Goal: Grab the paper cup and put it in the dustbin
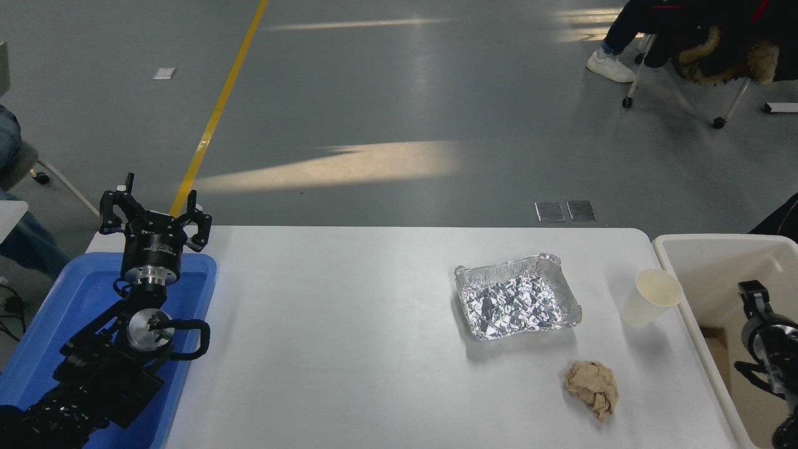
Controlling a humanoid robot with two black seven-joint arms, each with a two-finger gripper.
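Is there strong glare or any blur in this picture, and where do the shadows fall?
Head view: sharp overall, no motion blur; bright patches of light streak the grey floor; the foil tray glitters with small highlights; the paper cup and the brown paper ball cast soft shadows on the white table, so its surface is evenly lit, not washed out.

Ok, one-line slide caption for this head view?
Paper cup stands upright beside the dustbin, right arm low at the edge.

Smooth matt paper cup [650,297], glossy plastic dustbin [717,243], crinkled shiny foil tray [517,298], rough crumpled brown paper ball [593,386].
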